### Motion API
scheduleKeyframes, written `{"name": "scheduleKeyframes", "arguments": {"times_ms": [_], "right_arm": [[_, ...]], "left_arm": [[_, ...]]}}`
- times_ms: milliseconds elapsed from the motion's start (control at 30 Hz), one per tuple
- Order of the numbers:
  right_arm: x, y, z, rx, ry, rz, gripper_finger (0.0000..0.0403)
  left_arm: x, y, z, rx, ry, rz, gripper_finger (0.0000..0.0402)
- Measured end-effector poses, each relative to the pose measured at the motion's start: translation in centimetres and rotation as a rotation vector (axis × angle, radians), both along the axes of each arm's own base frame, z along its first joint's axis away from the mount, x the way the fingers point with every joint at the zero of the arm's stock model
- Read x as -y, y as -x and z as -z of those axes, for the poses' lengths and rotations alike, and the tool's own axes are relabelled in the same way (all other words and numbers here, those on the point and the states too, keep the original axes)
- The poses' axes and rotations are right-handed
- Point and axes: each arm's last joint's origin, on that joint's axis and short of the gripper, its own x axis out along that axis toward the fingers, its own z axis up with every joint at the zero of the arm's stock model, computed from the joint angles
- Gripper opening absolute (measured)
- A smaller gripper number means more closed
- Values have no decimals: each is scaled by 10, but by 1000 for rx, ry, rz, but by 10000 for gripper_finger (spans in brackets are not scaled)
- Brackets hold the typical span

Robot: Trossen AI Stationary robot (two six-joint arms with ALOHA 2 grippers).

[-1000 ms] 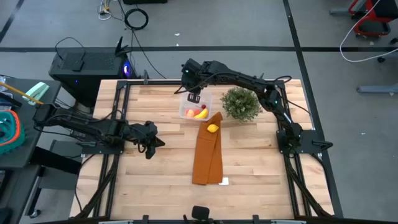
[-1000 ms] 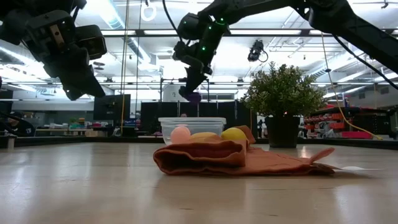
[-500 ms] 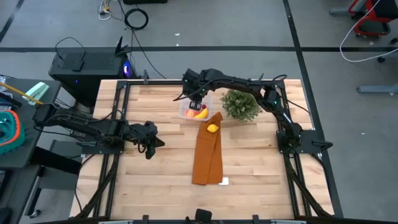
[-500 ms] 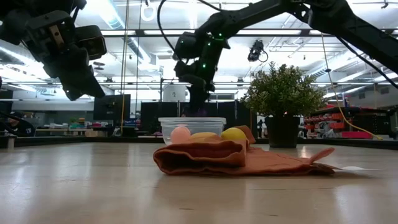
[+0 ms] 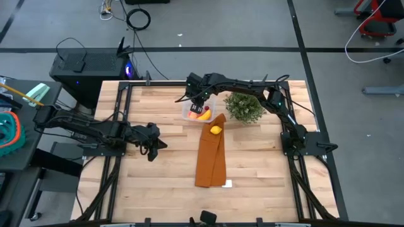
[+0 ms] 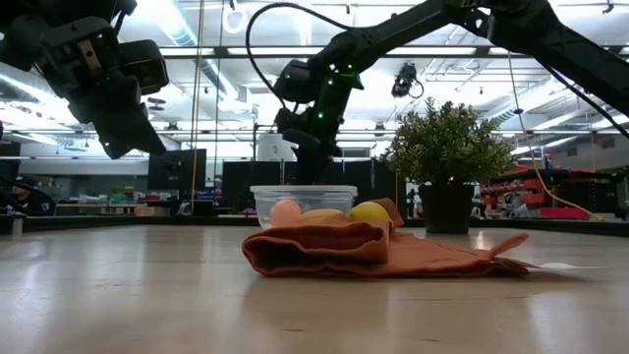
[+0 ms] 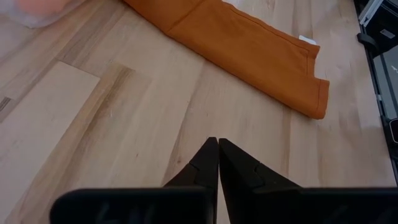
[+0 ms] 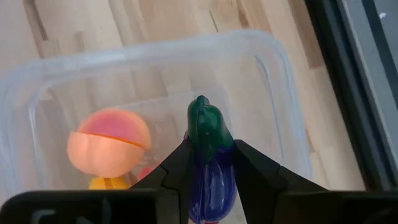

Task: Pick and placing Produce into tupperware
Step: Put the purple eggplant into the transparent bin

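The clear tupperware (image 5: 189, 114) stands at the table's far middle and holds a peach-coloured round fruit (image 8: 109, 149) and a yellow banana (image 5: 203, 115). My right gripper (image 5: 197, 106) reaches down over it, shut on a dark purple-blue piece with a green cap (image 8: 204, 124). A yellow lemon (image 5: 216, 130) rests on the far end of the long orange-brown cloth (image 5: 211, 154). My left gripper (image 7: 217, 142) hovers shut over bare table at the left (image 5: 153, 144), touching nothing. My right gripper pinches the purple body (image 8: 209, 175) of the piece between its two fingers, just behind the green cap. The fingers slant steeply down from above and lie along the piece, whose green end points ahead into the tupperware (image 8: 273, 56). Whether it touches the bottom I cannot tell.
A green potted plant (image 5: 243, 105) stands just right of the tupperware, close to my right arm. The cloth runs from the tupperware toward the near edge, with a small white scrap (image 5: 227, 183) at its near end. Bare wood lies to the left and right of the cloth.
My right gripper has come down toward the tupperware with the purple piece and has rolled a little; its fingers now reach the box's rim in the low view. The fruits and the cloth have kept still.
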Motion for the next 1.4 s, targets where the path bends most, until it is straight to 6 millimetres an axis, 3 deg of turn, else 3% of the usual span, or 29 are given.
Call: {"name": "scheduleKeyframes", "arguments": {"times_ms": [400,1400], "right_arm": [[0,6,16,-40,-38,36,108],[-2,4,16,-23,-76,-50,108]], "left_arm": [[0,0,0,-2,1,-1,20],[0,0,0,-2,0,-3,24]]}}
